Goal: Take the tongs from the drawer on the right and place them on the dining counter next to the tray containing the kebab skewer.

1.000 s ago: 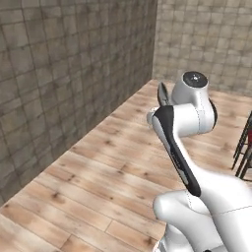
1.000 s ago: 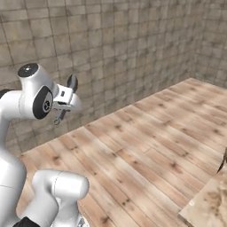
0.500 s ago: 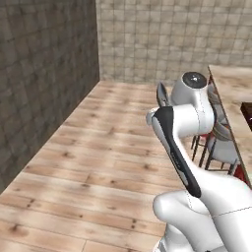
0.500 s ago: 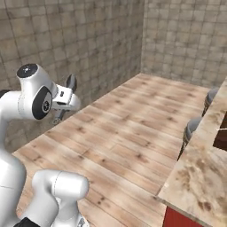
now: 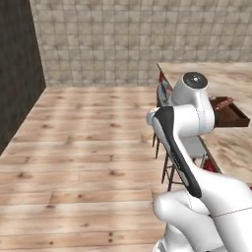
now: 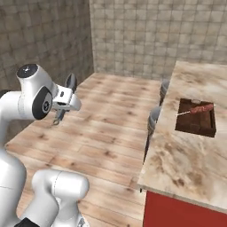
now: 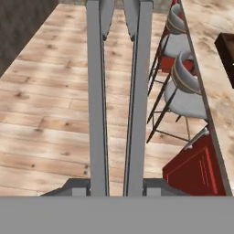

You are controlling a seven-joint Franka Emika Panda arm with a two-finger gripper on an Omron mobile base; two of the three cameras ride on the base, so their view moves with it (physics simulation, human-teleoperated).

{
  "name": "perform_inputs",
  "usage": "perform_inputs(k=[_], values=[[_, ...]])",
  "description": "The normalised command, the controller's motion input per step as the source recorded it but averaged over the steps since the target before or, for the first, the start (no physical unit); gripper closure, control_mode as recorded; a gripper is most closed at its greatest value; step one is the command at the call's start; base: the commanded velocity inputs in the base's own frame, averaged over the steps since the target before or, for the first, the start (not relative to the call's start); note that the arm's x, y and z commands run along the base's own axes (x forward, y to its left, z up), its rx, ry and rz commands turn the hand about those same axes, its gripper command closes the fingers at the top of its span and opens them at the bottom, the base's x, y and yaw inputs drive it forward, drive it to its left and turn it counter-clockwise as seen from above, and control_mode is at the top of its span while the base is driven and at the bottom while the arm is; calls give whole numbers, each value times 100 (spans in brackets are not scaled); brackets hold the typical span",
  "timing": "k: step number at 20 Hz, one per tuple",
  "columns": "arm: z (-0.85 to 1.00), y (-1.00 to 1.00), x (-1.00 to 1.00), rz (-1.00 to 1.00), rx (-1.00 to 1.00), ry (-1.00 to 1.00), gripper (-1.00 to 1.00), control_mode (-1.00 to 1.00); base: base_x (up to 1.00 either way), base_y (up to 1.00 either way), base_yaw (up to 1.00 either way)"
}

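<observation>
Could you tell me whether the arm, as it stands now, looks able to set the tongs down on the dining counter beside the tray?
Probably not yet: the gripper holds the tongs over the floor, apart from the dining counter, with stools before it.

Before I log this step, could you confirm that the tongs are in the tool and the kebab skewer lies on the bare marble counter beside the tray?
Not quite: the thin reddish-brown kebab skewer lies inside the dark brown wooden tray, as the right base view shows. The long dark-grey metal tongs are in the tool.
</observation>
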Motion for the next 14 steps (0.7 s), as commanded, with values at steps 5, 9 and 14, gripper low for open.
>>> perform_inputs(k=[5,9,14], values=[[0,0,0,0,0,0,100,100,58,13,-40],[0,0,0,0,0,0,100,100,72,33,-32],[0,0,0,0,0,0,100,100,61,50,-26]])
